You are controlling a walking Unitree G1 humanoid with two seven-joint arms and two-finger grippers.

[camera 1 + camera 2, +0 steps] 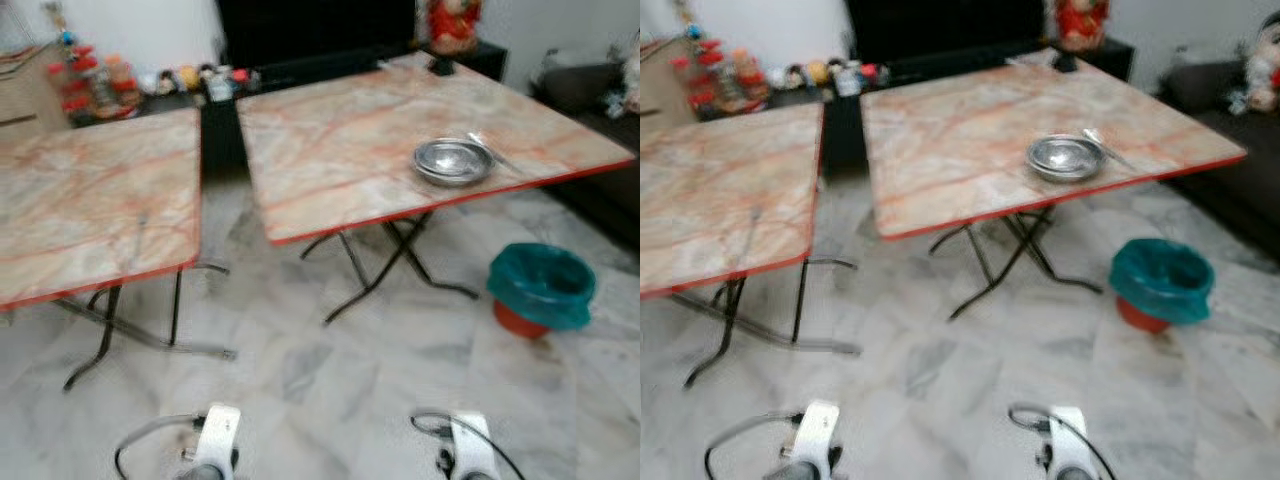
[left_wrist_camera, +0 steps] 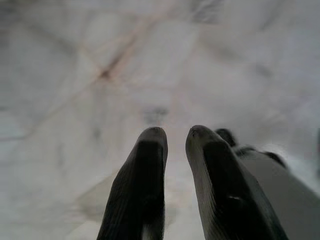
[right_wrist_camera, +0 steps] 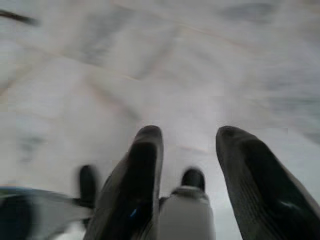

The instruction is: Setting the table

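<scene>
A steel bowl point(image 1: 453, 160) stands near the front right edge of the right-hand folding table point(image 1: 340, 150), which has a marble-pattern top with a red rim. A spoon point(image 1: 492, 150) lies just right of the bowl. A second table of the same kind point(image 1: 90, 200) stands to the left with a utensil on its top. Both arms hang low over the floor, the left arm point(image 1: 215, 440) and the right arm point(image 1: 470, 445). My left gripper point(image 2: 176, 132) points at the floor tiles with its fingers nearly together and nothing between them. My right gripper point(image 3: 189, 132) is open and holds nothing.
A teal-lined bin point(image 1: 541, 285) sits on the floor right of the right table's crossed legs. A dark sofa point(image 1: 600, 110) lines the right side. Behind the tables are a black cabinet, a red figurine point(image 1: 453, 25) and a shelf of trinkets point(image 1: 150, 85). Marble floor lies between me and the tables.
</scene>
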